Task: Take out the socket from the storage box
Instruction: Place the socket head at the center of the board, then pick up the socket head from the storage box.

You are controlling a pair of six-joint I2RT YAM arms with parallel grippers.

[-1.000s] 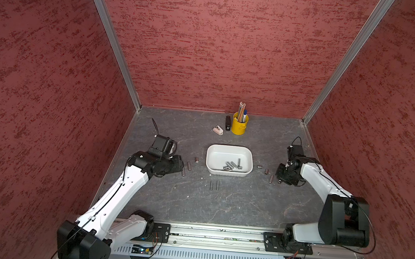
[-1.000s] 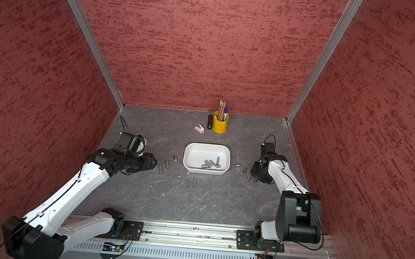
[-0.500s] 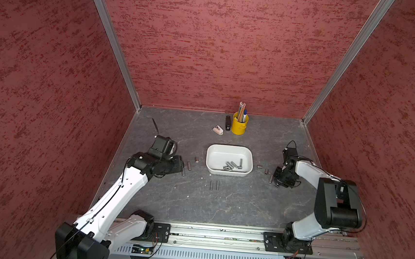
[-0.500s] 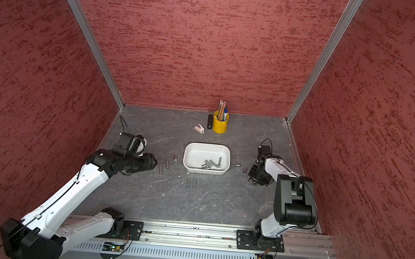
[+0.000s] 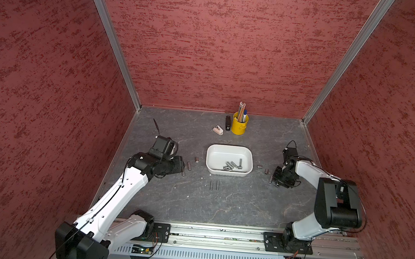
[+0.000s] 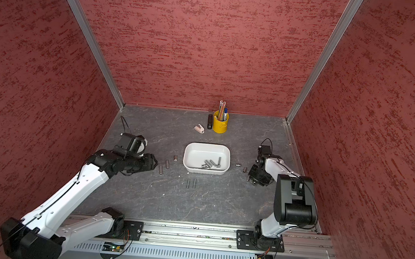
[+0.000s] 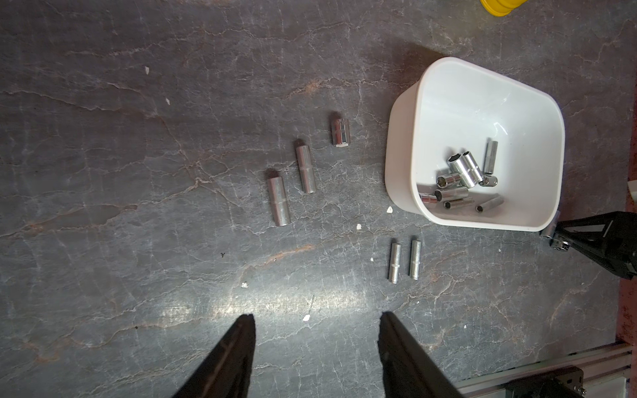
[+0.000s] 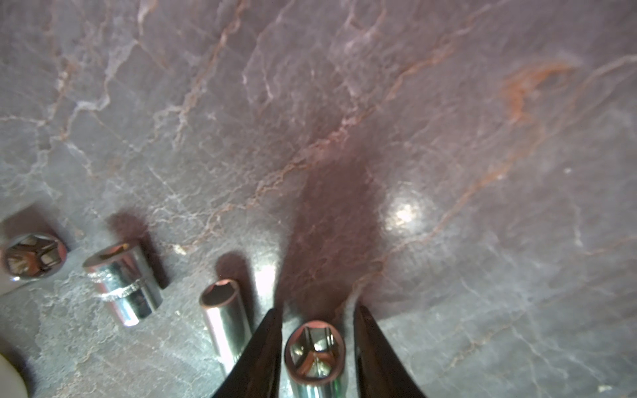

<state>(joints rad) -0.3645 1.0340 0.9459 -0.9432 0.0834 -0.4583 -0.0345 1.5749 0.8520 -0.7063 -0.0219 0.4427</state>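
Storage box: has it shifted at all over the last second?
No. The storage box sits at the same spot in front of the yellow pen cup, with the same gap, in both top views.

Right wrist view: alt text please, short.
The right gripper, black fingers slightly apart, straddles a chrome hex socket resting on the grey marbled tabletop, with a thin gap visible beside it. A long chrome socket, a short chrome socket and an end-on chrome socket sit in a row alongside.
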